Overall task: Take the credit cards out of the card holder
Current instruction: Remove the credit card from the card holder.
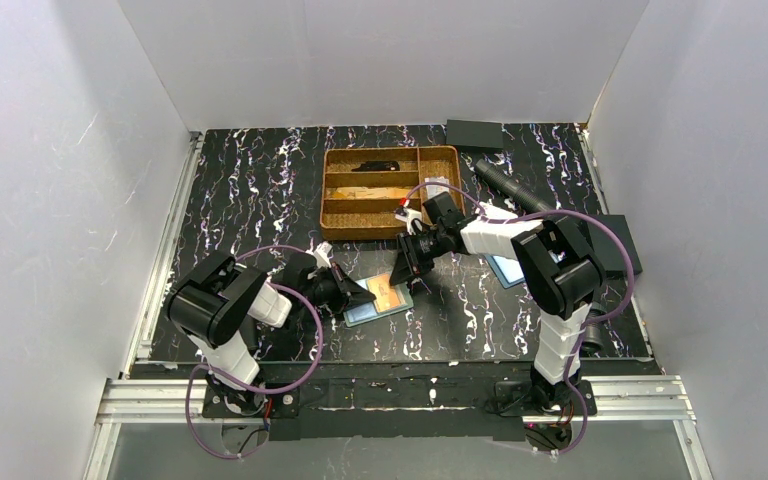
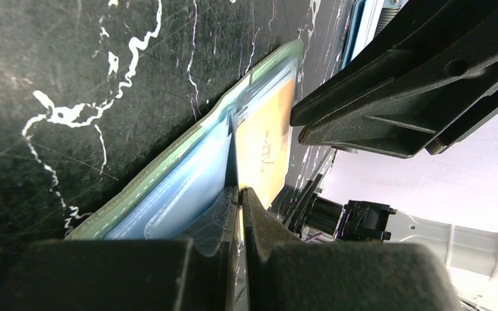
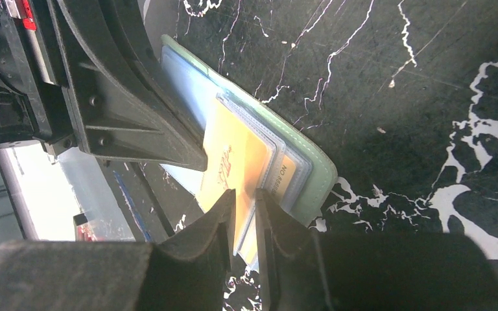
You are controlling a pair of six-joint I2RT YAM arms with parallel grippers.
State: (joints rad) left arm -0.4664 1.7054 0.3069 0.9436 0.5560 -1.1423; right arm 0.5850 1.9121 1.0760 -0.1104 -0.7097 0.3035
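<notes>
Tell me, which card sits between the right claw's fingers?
The orange-gold card on top, reaching into the right gripper; the other card lies deeper behind clear sleeves, digits showing.

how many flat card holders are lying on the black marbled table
2: the teal-green card holder front centre, and a blue holder partly hidden under the right arm. More could be hidden.

The worktop [image 1: 260, 180] is showing black with white veining; the card holder [image 3: 318, 181] is showing pale teal-green, its credit card [image 3: 230, 146] orange-gold.
</notes>
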